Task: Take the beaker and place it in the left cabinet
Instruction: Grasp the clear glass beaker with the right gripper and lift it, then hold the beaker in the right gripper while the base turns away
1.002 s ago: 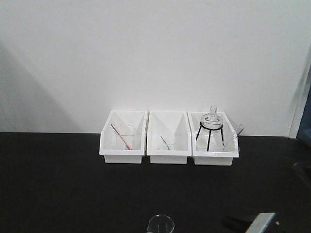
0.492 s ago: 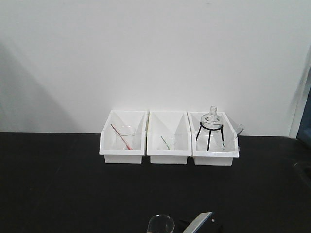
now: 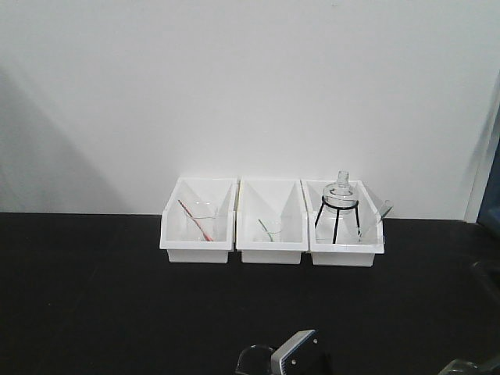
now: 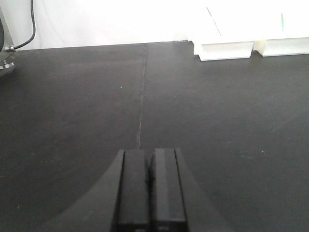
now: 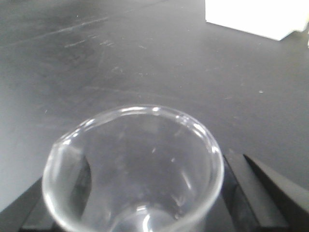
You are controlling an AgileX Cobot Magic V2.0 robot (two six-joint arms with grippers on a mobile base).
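Note:
The clear glass beaker (image 5: 133,169) fills the right wrist view, upright on the black table, its spout to the left. My right gripper (image 5: 135,200) is open, with one dark finger (image 5: 248,186) on each side of the glass, close to its wall. In the front view the beaker (image 3: 251,360) shows at the bottom edge, with the right arm's grey housing (image 3: 293,353) just beside it. My left gripper (image 4: 147,186) is shut on nothing, low over bare table. The left cabinet is the left white bin at the wall.
Three white bins (image 3: 273,251) stand in a row against the white wall. The left bin holds a glass with a red rod (image 3: 197,221), the middle one a green rod (image 3: 267,230), the right one a round flask on a black tripod (image 3: 339,205). A cable (image 4: 32,24) hangs at the far left.
My right arm has swept in from the lower right towards the left and now brackets the beaker. The beaker itself has stayed in place.

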